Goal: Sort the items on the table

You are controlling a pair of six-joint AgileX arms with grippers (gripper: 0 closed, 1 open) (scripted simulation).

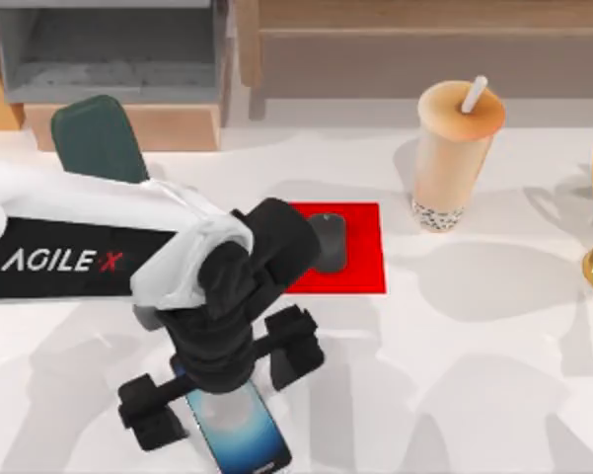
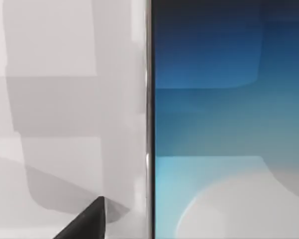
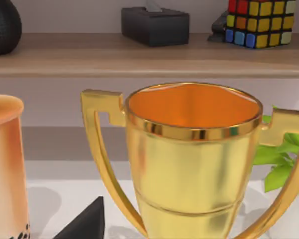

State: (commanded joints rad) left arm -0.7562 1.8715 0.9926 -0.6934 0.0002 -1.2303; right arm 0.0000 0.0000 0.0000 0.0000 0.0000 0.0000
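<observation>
Smartphone (image 1: 242,430), black with lit blue-white screen, flat on table (image 1: 474,375) at near edge, under left gripper (image 1: 222,380); jaws spread wide, straddling phone's top end, holding nothing. Bubble tea cup (image 1: 452,158) upright at far right, straw (image 1: 473,95) in it, gold trophy (image 3: 194,164) beside. Mouse (image 1: 328,242) on red mat (image 1: 360,247); green stand (image 1: 99,138) far left.

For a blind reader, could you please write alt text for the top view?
The left gripper hangs over the phone at the table's near edge. A mouse lies on a red mat, with a bubble tea to its right and a green stand far left.
</observation>
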